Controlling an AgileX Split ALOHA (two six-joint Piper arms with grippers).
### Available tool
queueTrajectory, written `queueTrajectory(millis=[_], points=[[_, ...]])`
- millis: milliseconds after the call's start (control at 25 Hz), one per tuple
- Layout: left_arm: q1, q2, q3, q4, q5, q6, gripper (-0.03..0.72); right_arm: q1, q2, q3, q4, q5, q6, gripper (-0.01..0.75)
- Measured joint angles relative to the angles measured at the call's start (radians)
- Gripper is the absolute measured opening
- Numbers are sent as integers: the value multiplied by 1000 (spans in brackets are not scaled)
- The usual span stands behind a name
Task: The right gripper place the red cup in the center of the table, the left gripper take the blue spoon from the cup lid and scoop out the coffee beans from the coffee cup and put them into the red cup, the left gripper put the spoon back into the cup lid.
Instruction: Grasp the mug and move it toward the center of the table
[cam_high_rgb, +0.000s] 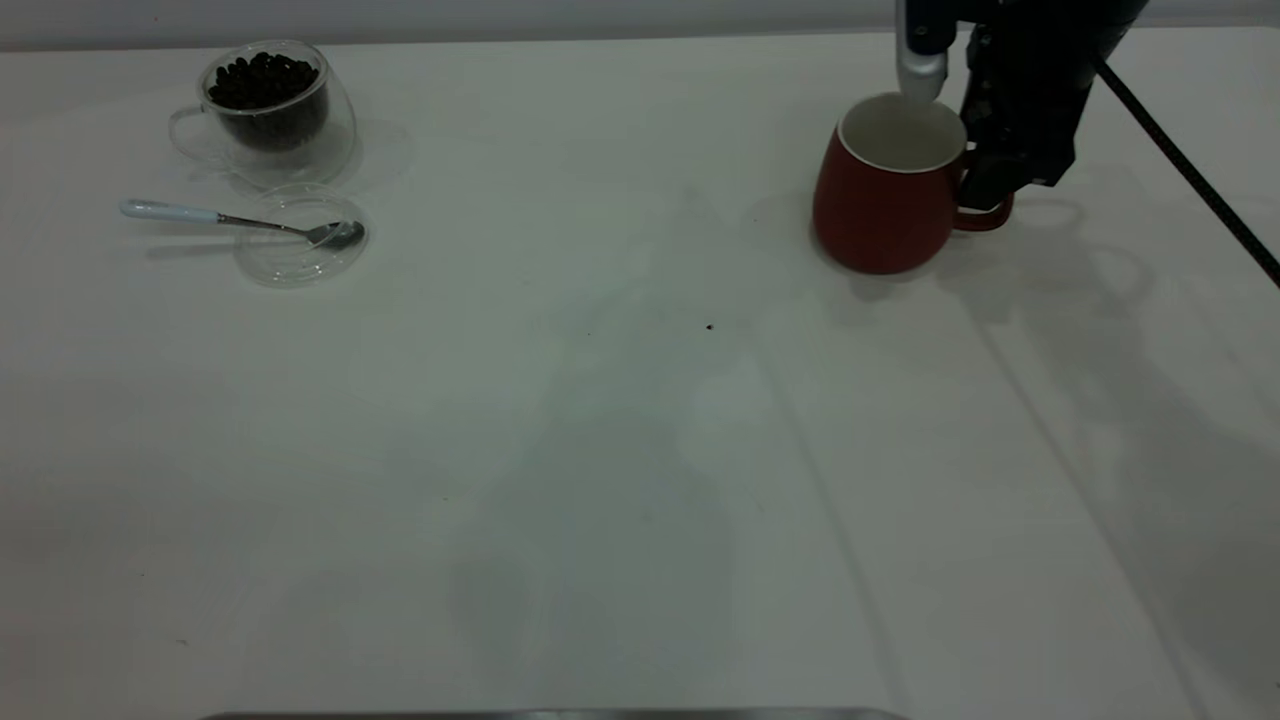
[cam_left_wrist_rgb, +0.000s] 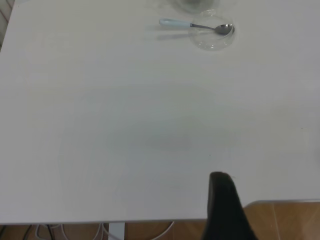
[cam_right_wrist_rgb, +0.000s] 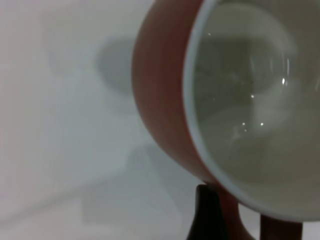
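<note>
The red cup (cam_high_rgb: 880, 205) stands on the white table (cam_high_rgb: 600, 480) at the far right, its white inside empty (cam_right_wrist_rgb: 250, 110). My right gripper (cam_high_rgb: 990, 185) is at the cup's handle (cam_right_wrist_rgb: 231, 220), wide open; one black finger (cam_right_wrist_rgb: 205, 215) is beside the loop. The coffee cup (cam_high_rgb: 268, 108), full of coffee beans (cam_high_rgb: 262, 82), stands at the far left. In front of it lies the cup lid (cam_high_rgb: 300, 250) with the blue spoon (cam_high_rgb: 175, 212) resting across it, bowl in the lid. My left gripper (cam_left_wrist_rgb: 225, 200) hangs over the table's near edge, far from the spoon (cam_left_wrist_rgb: 175, 22) and lid (cam_left_wrist_rgb: 212, 39).
A black cable (cam_high_rgb: 1190, 170) runs from the right arm down to the right. A small dark speck (cam_high_rgb: 709, 326) lies near the table's middle. Wooden floor (cam_left_wrist_rgb: 285, 220) shows past the table edge in the left wrist view.
</note>
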Motion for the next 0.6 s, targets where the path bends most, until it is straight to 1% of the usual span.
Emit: queueTrajectory(millis=[600], points=[[0, 0, 0, 0, 0, 1, 518, 90, 0, 0, 31, -8, 0, 590]])
